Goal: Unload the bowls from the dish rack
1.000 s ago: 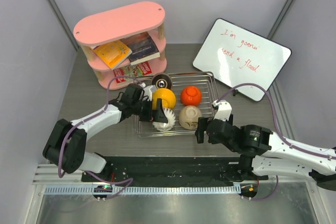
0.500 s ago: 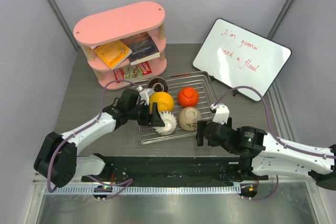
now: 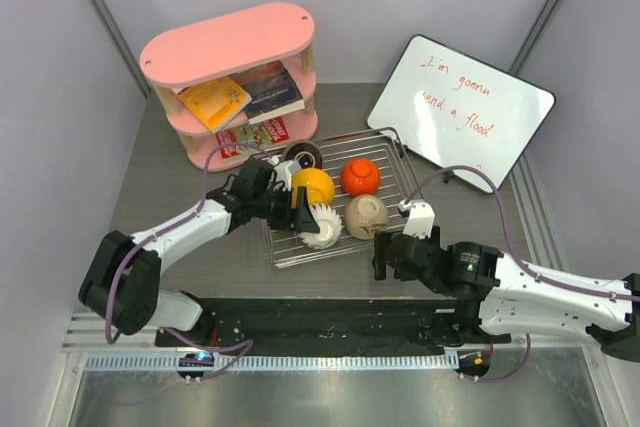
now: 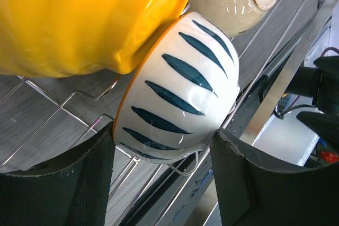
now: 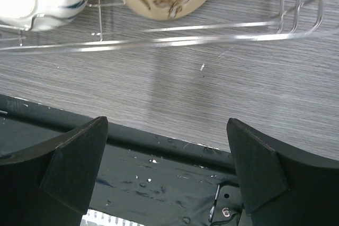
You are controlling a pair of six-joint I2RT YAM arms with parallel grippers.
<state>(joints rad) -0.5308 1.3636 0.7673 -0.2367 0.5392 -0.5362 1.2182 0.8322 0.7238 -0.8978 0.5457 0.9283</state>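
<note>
Your left claw (image 4: 163,138) holds the striped bowl (image 4: 180,78); lifting may knock the touching yellow bowl (image 4: 69,19) or drag the rack (image 3: 395,184).

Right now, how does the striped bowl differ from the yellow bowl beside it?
The striped bowl is white with dark stripes; the yellow bowl is plain. The left gripper is closed on the striped bowl; the yellow bowl is free. The striped bowl sits at the near edge of the rack, the yellow bowl farther back. Both lie in the rack, touching.
</note>
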